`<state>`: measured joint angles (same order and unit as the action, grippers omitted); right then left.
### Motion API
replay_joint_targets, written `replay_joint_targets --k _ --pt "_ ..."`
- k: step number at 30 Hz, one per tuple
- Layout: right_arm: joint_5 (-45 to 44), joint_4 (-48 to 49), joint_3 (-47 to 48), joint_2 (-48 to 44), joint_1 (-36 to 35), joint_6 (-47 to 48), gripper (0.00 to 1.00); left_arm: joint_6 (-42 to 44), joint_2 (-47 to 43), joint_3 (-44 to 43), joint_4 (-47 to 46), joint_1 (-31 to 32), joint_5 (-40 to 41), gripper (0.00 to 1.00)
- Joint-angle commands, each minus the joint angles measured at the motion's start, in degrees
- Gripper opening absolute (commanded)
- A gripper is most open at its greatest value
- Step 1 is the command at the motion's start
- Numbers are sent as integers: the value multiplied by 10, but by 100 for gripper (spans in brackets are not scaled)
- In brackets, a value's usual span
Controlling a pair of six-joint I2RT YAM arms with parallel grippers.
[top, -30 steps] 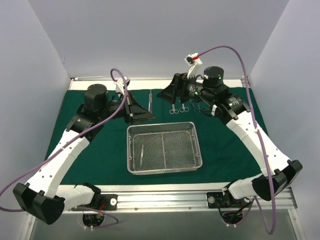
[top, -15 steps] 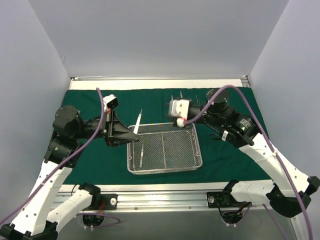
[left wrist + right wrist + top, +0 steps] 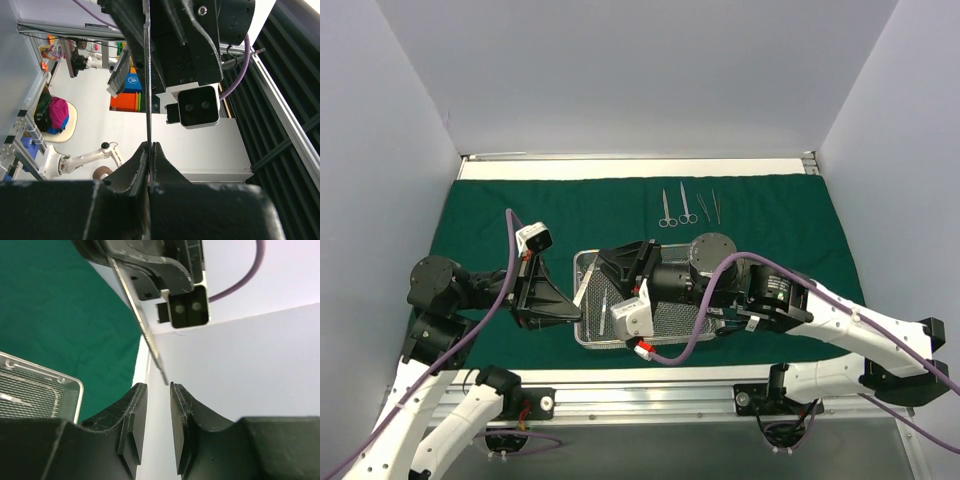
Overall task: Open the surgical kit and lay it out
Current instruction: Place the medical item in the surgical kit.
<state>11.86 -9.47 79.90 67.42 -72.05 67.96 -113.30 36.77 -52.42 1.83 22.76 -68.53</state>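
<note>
While left gripper (image 3: 149,147) pinches scalpel handle at one end, right gripper (image 3: 155,410) stands narrow, holding nothing; steel light, springy, slick. Judge flat mid-shank best hold.

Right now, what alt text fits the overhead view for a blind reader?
The left gripper holds a thin steel instrument out to the right gripper above a wire-mesh tray on green cloth. Scissors and tweezers lie in a row beyond.

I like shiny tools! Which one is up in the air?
The thin steel tool pinched in the left gripper. The others lie flat: four on the green cloth, one in the mesh tray.
</note>
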Motion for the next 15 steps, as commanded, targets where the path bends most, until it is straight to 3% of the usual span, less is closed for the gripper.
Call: replay_joint_targets --k 1,12,13,15 --pt "-37 47 20 10 0 30 26 -55 6 -25 -22 -2 -6 2" --pt "-27 58 21 27 1 32 21 -52 30 -40 -24 -2 -13 2" --pt "-26 60 22 26 2 31 19 -52 32 -42 -24 -2 -14 2" --pt "-25 58 27 28 4 28 6 -52 33 -41 -23 -2 -15 2"
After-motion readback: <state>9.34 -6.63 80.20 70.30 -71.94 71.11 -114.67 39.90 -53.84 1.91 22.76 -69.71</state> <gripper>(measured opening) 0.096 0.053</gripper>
